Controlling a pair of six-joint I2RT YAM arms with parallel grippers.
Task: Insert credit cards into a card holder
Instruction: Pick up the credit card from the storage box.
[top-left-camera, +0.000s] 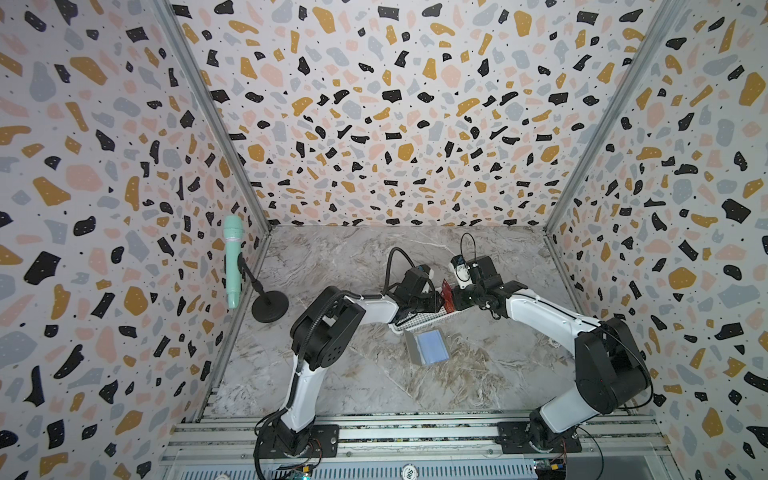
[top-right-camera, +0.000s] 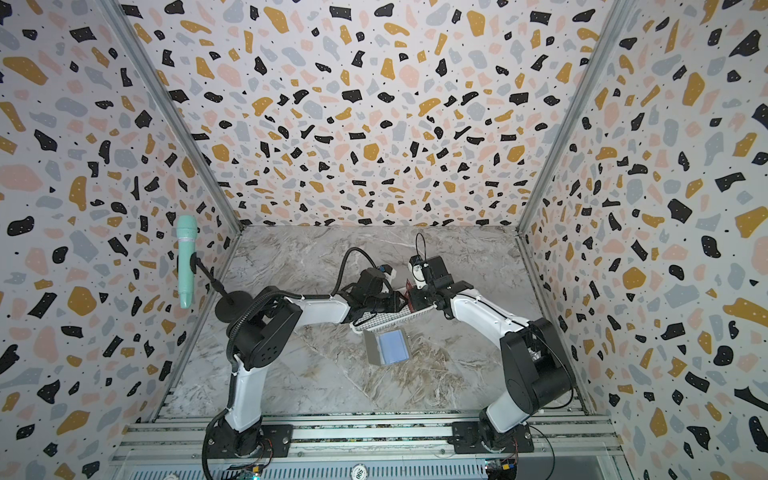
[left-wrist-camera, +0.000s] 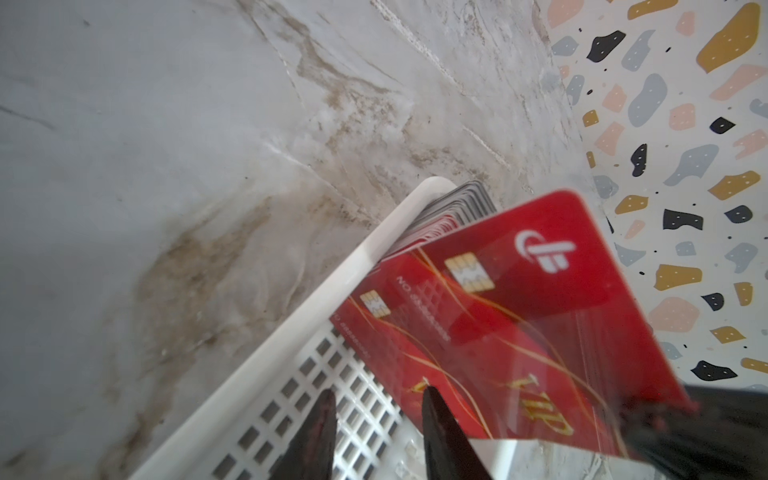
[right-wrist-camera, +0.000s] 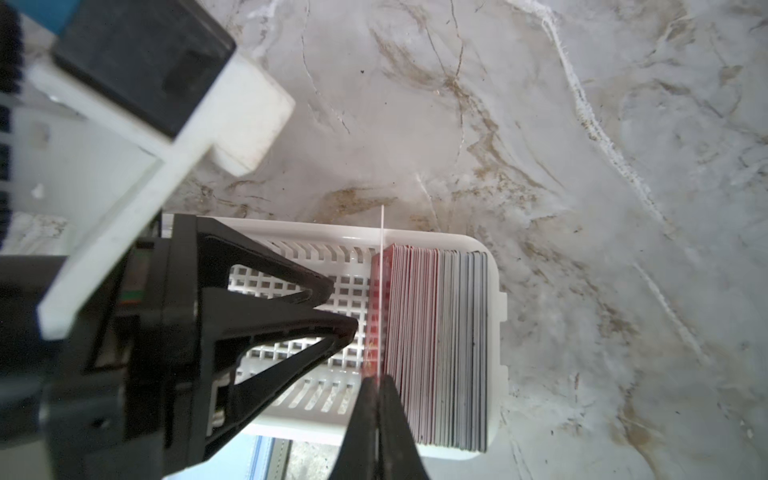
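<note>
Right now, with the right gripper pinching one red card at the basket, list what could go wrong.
1. The right gripper pinches the red card only near one edge, so it may pivot or slip.
2. A second red card leans against it and could come along.
3. The open left gripper sits in the white basket close by, so the arms might collide.

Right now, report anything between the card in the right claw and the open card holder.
Only the near wall of the white basket. The right claw is shut on a red card over the basket; the card holder lies open on the table past that wall. The open left claw is beside the card, off that path.
</note>
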